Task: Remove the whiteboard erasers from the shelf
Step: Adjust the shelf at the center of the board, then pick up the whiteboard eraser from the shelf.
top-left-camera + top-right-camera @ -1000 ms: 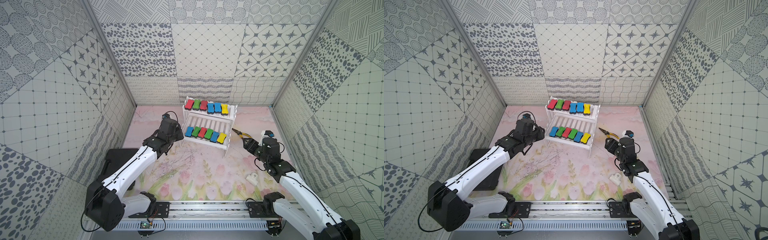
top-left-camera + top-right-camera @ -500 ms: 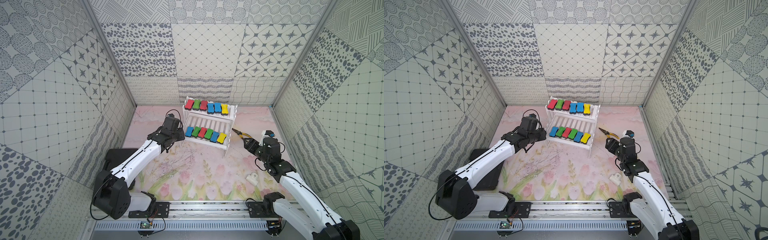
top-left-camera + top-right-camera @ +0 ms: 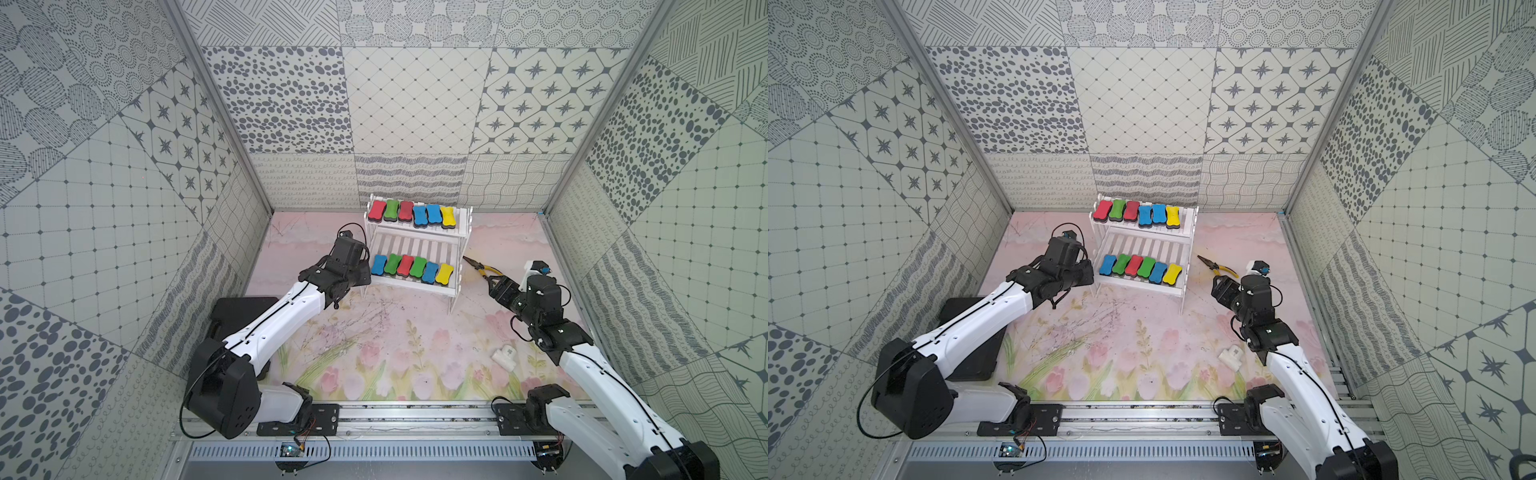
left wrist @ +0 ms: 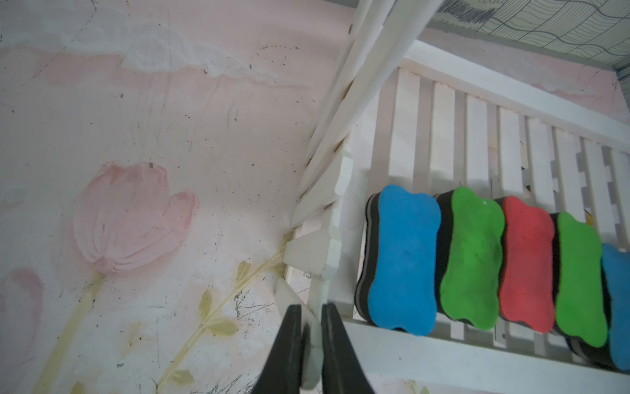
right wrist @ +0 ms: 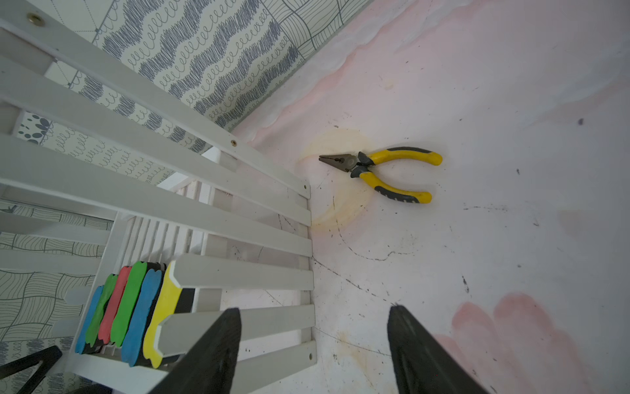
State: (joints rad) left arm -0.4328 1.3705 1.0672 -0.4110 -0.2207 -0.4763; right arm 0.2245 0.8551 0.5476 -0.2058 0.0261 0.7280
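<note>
Evidently nothing is off the shelf [image 3: 415, 245] yet: in both top views six erasers [image 3: 411, 212] sit in a row on the upper tier and six more on the lower, each touching its neighbours. The left gripper [image 3: 365, 277] is at the shelf's front left corner. The right gripper [image 3: 493, 286] hovers beside the right end, near the pliers [image 3: 482, 269]. From the left wrist, the fingers [image 4: 293, 348] are pinched on a thin white edge of the shelf, just beside the blue eraser [image 4: 402, 259] but not on it. From the right wrist, the jaws stand spread and empty beside the end slats. Pulling with this grip would likely drag or tip the light shelf and spill both rows, and the right arm moving in could knock it too.
</note>
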